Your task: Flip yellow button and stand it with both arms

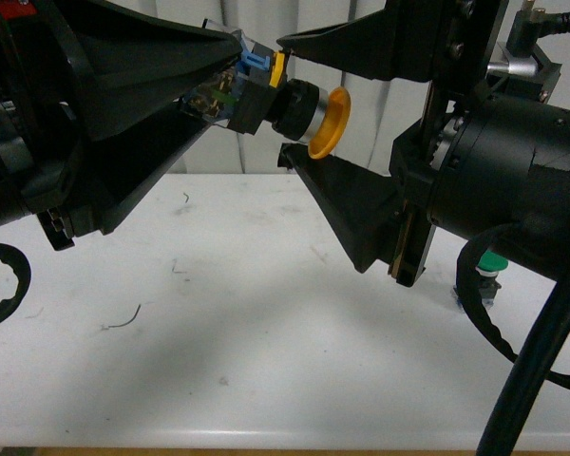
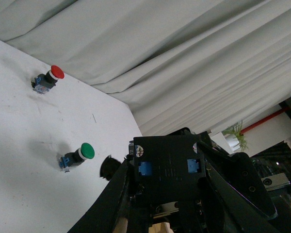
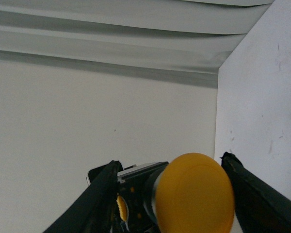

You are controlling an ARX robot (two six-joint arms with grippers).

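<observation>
The yellow button [image 1: 299, 112] hangs in the air above the white table [image 1: 266, 313], lying sideways with its yellow cap pointing right. My left gripper [image 1: 223, 90] is shut on its blue-and-clear base. In the left wrist view the base's black back with two blue tabs [image 2: 166, 167] sits between the fingers. My right gripper [image 1: 290, 100] is open, one finger above and one below the black collar and cap, not touching that I can see. In the right wrist view the yellow cap [image 3: 194, 194] fills the gap between the two black fingers [image 3: 254, 189].
A red-capped button [image 2: 48, 78] and a green-capped button [image 2: 77, 155] stand on the table in the left wrist view. A green-capped part [image 1: 491, 266] shows behind the right arm. Grey curtain hangs at the back. A black cable [image 1: 527, 380] runs down at the right.
</observation>
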